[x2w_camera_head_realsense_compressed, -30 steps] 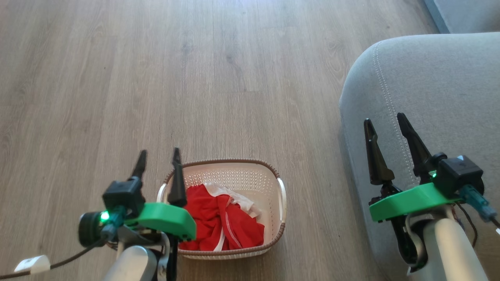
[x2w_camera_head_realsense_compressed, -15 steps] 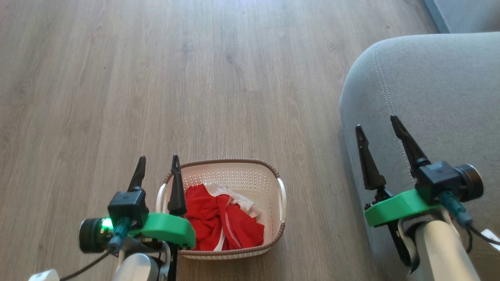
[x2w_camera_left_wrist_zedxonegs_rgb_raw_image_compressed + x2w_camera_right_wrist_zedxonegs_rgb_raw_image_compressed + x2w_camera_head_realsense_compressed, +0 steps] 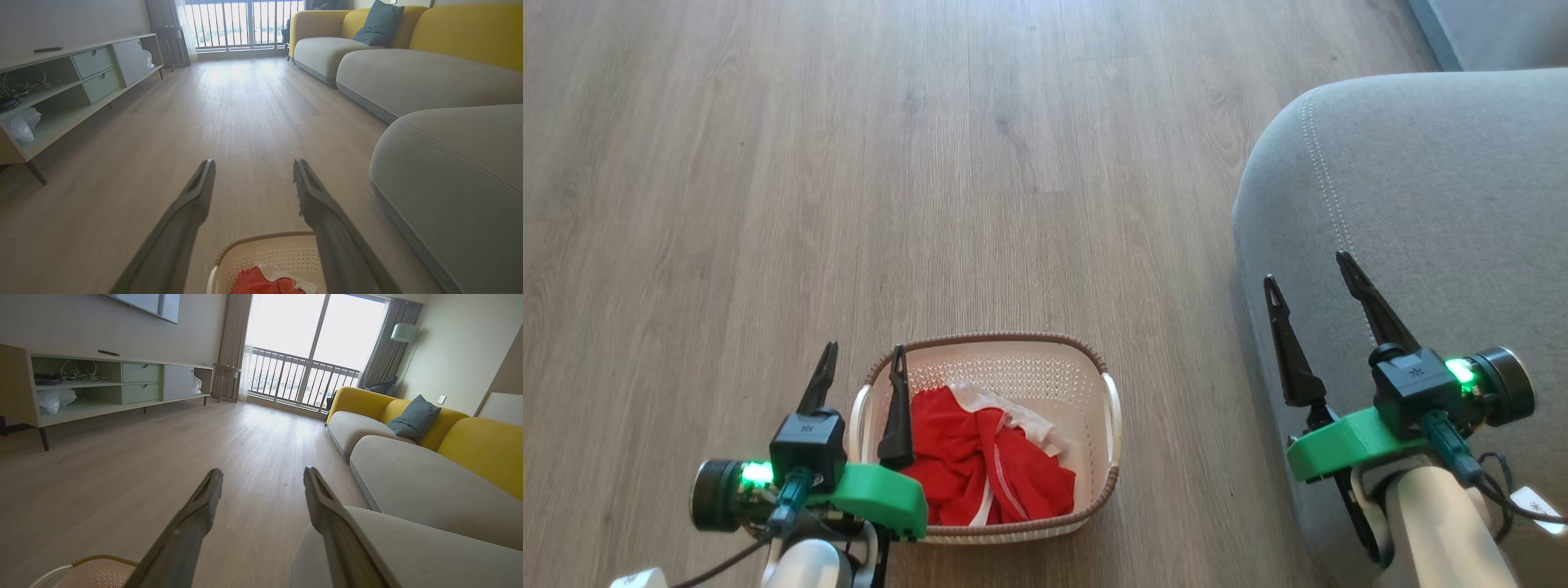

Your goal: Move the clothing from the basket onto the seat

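Note:
The cream basket [image 3: 1029, 374] stands on the wood floor at the bottom centre of the head view. The red clothing [image 3: 980, 474] with white trim lies bunched inside it. My left gripper [image 3: 866, 346] is open above the basket's left end, its right finger over the rim and its left finger outside; nothing is between them. The left wrist view has the left gripper [image 3: 253, 161] above the basket [image 3: 265, 253] and the clothing [image 3: 261, 283]. My right gripper [image 3: 1306, 268] is open and empty over the left edge of the grey seat [image 3: 1437, 180].
Wood floor [image 3: 931, 163] stretches ahead. A long low cabinet [image 3: 102, 388] lines the left wall. A yellow-backed sofa [image 3: 482, 449] with a dark pillow [image 3: 414, 416] runs along the right. A balcony door [image 3: 310, 355] closes the far end.
Both grippers have drawn back toward the bottom of the head view, still open. The right wrist has rolled, bringing its camera to the right. Basket and clothing have not moved.

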Robot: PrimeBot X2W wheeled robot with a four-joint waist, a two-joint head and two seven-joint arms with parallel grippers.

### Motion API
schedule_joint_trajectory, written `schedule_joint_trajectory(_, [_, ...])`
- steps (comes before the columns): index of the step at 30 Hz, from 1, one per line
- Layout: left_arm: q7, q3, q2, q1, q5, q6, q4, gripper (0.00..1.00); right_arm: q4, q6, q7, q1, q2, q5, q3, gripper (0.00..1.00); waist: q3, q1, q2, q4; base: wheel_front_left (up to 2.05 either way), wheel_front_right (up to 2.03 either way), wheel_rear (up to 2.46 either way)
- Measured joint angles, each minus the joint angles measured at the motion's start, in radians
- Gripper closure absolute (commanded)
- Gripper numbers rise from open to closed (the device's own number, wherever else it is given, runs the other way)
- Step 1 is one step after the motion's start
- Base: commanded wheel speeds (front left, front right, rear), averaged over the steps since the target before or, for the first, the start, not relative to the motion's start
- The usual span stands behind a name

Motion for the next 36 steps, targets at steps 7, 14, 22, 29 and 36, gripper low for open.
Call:
schedule_joint_trajectory(7, [0.000, 0.007, -0.003, 0.000, -0.001, -0.023, 0.013, 0.00, 0.000, 0.000, 0.000, 0.000, 0.000, 0.000, 0.000, 0.00, 0.003, 0.0000, 0.0000, 0.000, 0.00, 0.00, 0.00])
schedule_joint_trajectory(14, [0.000, 0.006, -0.003, 0.000, -0.036, -0.033, 0.026, 0.00, 0.002, 0.000, 0.000, 0.000, 0.000, 0.000, 0.000, 0.00, 0.005, 0.0000, 0.0000, -0.001, 0.00, 0.00, 0.00])
schedule_joint_trajectory(22, [0.000, -0.004, -0.004, -0.006, -0.052, -0.059, 0.068, 0.00, 0.042, 0.000, 0.000, -0.002, 0.000, 0.001, -0.037, 0.00, 0.050, 0.0000, 0.0000, -0.014, 0.00, 0.00, 0.00])
schedule_joint_trajectory(29, [-0.003, -0.032, -0.005, -0.097, -0.066, -0.113, 0.172, 0.00, 0.054, 0.000, 0.000, -0.069, 0.000, 0.000, -0.080, 0.00, 0.166, 0.0001, 0.0000, -0.037, 0.00, 0.00, 0.00])
schedule_joint_trajectory(36, [-0.003, -0.039, -0.009, -0.254, -0.033, -0.172, 0.350, 0.00, 0.038, 0.000, 0.000, -0.110, 0.001, -0.016, -0.098, 0.00, 0.332, 0.0002, 0.0000, -0.076, 0.00, 0.00, 0.00])
